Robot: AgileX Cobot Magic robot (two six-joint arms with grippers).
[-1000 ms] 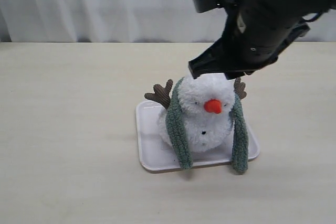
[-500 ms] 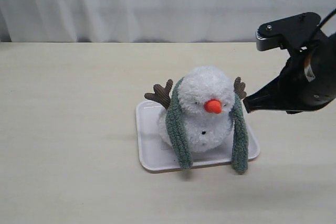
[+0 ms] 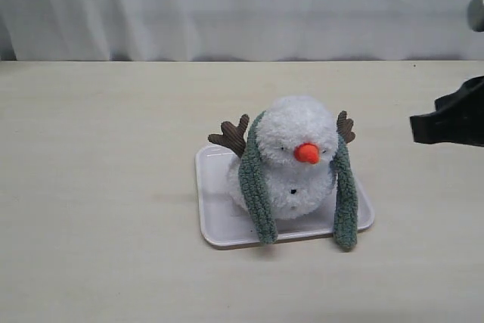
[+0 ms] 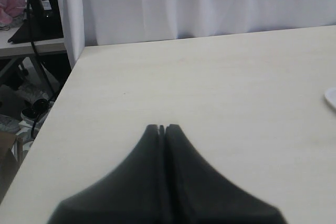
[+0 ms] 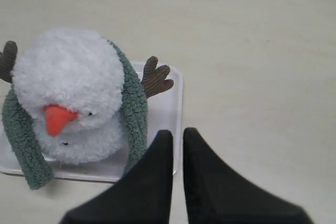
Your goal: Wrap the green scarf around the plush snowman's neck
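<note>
We watch the right gripper (image 5: 177,131) pull clear: a second ago it hung right over the plush snowman (image 3: 296,138), then it swung out to the side, and now only a dark piece of it shows at the right edge of the exterior view. Its jaws have drawn together.

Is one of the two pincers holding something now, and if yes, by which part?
Nothing is held. The left pincer and the right pincer are shut and empty; the green scarf hangs on the plush snowman, untouched.
</note>
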